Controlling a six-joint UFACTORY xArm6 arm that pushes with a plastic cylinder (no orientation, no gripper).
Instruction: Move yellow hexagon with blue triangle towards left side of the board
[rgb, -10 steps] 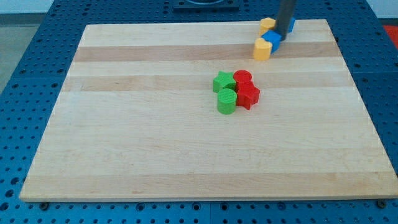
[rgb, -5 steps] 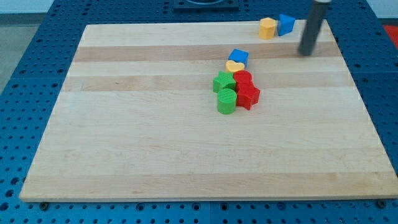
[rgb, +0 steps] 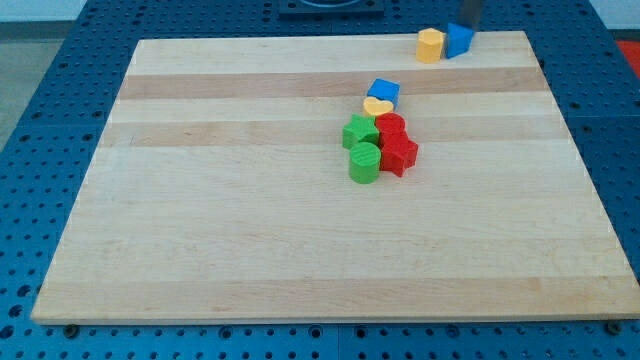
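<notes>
The yellow hexagon (rgb: 430, 45) sits near the top edge of the wooden board (rgb: 250, 220), towards the view's right. The blue triangle (rgb: 459, 40) touches its right side. My tip (rgb: 469, 25) is at the view's top edge, just above and behind the blue triangle, close to its upper right. Only the rod's short lower end shows.
A blue block (rgb: 383, 92) and a yellow heart (rgb: 377, 106) lie together above a cluster at the board's middle: green star (rgb: 359, 131), green cylinder (rgb: 364, 162), red cylinder (rgb: 391, 126) and red star (rgb: 399, 153).
The blue block and yellow heart slid down-left to the central cluster. My rod swung out to the right, then back up to just behind the blue triangle.
</notes>
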